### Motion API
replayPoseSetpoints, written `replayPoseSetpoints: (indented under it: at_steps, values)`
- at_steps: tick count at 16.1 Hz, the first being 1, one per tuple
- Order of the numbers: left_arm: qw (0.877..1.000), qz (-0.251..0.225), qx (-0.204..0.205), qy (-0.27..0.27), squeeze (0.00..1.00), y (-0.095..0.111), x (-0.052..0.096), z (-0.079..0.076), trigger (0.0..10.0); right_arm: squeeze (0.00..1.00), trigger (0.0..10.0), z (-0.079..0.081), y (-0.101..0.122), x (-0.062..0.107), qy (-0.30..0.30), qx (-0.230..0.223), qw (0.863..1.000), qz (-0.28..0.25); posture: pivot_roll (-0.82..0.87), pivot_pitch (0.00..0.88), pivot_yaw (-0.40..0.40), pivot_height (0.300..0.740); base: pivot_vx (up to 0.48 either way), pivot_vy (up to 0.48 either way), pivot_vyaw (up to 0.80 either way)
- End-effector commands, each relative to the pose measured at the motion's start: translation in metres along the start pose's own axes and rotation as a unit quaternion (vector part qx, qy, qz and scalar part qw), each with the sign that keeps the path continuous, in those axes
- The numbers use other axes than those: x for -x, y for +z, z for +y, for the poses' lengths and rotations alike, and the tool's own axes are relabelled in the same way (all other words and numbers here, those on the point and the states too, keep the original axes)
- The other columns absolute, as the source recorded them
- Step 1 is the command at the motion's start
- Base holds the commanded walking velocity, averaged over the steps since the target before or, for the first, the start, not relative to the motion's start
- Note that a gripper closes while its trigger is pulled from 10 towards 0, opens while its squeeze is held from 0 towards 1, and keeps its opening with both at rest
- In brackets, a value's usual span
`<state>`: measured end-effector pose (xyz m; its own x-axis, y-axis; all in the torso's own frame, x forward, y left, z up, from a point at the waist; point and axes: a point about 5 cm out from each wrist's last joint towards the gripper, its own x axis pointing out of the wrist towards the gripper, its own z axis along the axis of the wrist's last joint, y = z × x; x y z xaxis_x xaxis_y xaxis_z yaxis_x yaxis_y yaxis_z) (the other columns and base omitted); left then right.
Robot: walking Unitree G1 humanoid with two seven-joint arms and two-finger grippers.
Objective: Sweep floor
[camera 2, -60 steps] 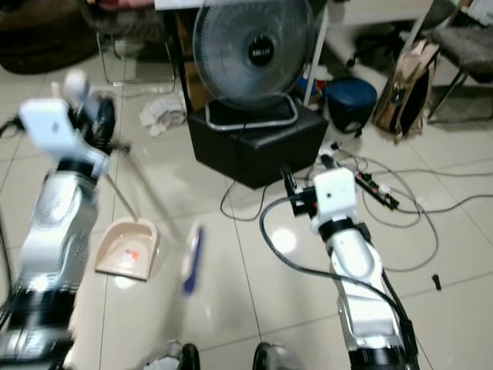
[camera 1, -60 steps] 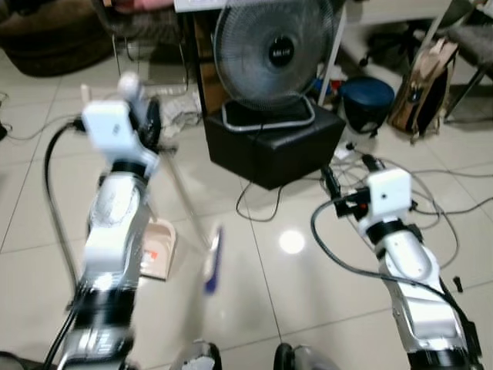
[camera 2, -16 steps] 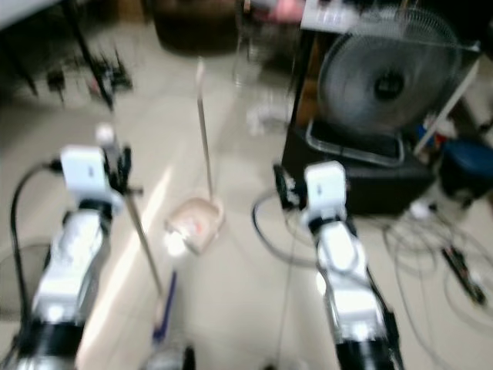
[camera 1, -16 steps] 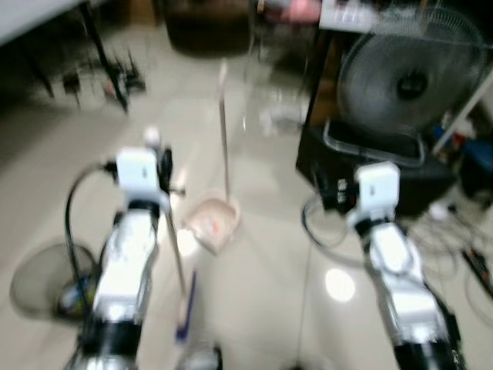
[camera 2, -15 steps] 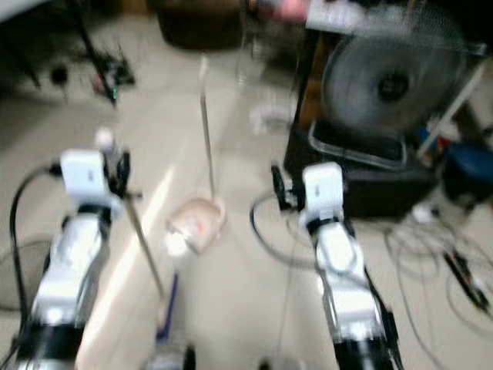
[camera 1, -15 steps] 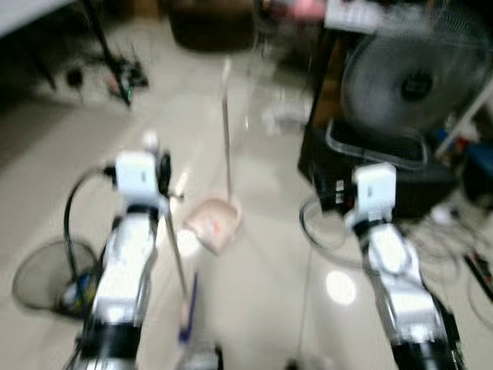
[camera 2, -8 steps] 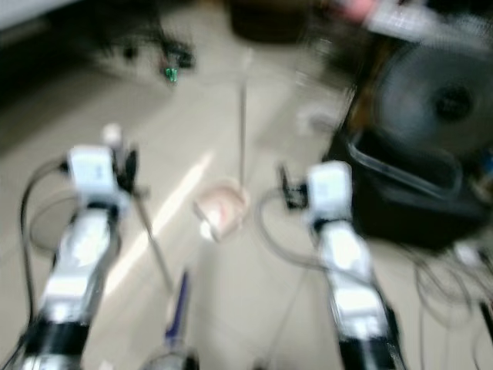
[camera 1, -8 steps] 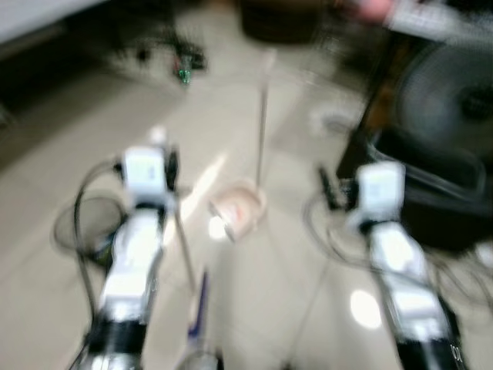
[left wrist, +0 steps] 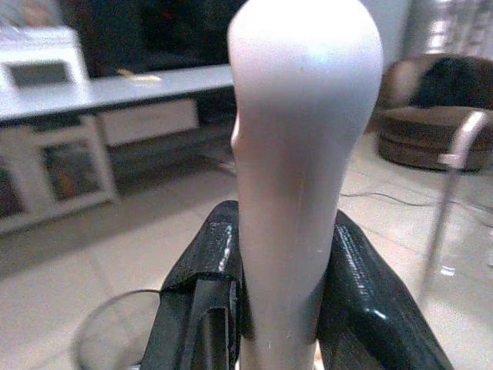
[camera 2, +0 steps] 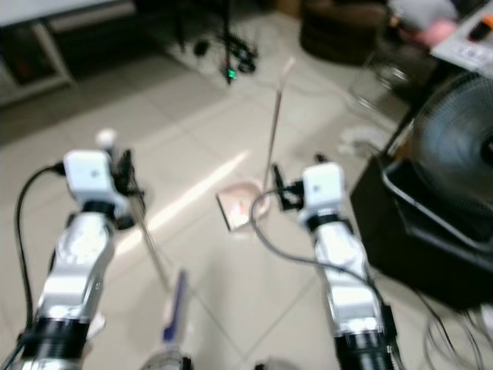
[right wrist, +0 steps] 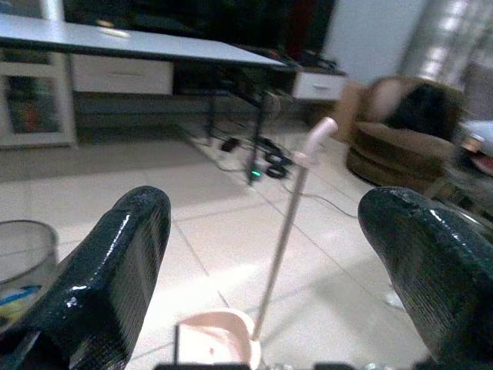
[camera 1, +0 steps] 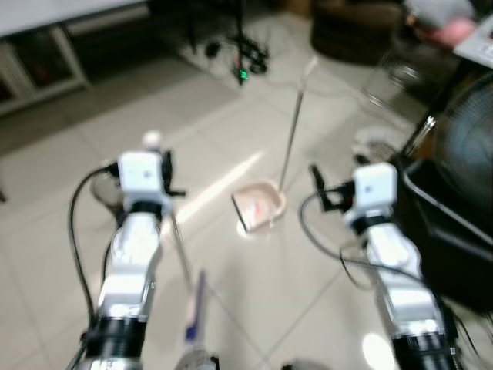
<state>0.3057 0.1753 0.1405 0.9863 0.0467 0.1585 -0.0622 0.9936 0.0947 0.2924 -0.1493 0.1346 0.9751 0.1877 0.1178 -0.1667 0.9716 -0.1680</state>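
Two silver arms reach forward over a floor of pale glossy tiles (camera 1: 62,177). Left gripper (left wrist: 281,308): its two black fingers (left wrist: 370,308) are pressed against either side of the white rounded handle top of a broom (left wrist: 304,154), pinching it. From the head views the thin pale broom shaft runs down and toward the robot from that gripper to a blurred head with a blue edge (camera 1: 194,304) resting low on the tiles near the robot's feet.

Right gripper (right wrist: 269,262): its two black fingers (right wrist: 108,270) stand spread wide apart, with nothing between them. It hangs above the floor, just to the right of a pale pink plastic dustpan (camera 1: 259,205) with a long, thin upright handle (camera 1: 293,127). The dustpan sits on the tiles between the two arms and ahead of them, apart from the broom head.

A round transparent bin (right wrist: 23,262) stands on the floor at the left, behind the left arm. A large grey fan on a black box (camera 2: 451,169) is at the right. A brown armchair (right wrist: 400,135) and a low white cabinet (right wrist: 77,69) lie further back. Head views are somewhat blurred.
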Motion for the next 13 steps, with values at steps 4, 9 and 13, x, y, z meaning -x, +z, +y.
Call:
replayPoseSetpoints:
  at_steps: [4,9,13]
  values:
    - [1.000,-0.018,-0.006,-0.004,0.00,0.0080,-0.0022,-0.0053,10.0,0.00,10.0,-0.0090,-0.0052,0.0034,-0.014,0.001,1.000,0.014,-0.01,0.096,0.014,0.740,0.000,-0.382,0.80]
    - [1.000,-0.021,-0.008,-0.016,0.00,0.0101,-0.0052,-0.0070,10.0,0.00,10.0,-0.0122,-0.0090,0.0067,-0.041,-0.021,0.999,0.018,0.00,0.094,0.041,0.740,0.000,-0.376,0.80]
    - [0.999,-0.022,-0.010,-0.025,0.00,0.0115,-0.0083,-0.0085,10.0,0.00,10.0,-0.0134,-0.0105,0.0104,-0.058,-0.029,0.998,0.018,0.01,0.096,0.066,0.740,0.000,-0.375,0.80]
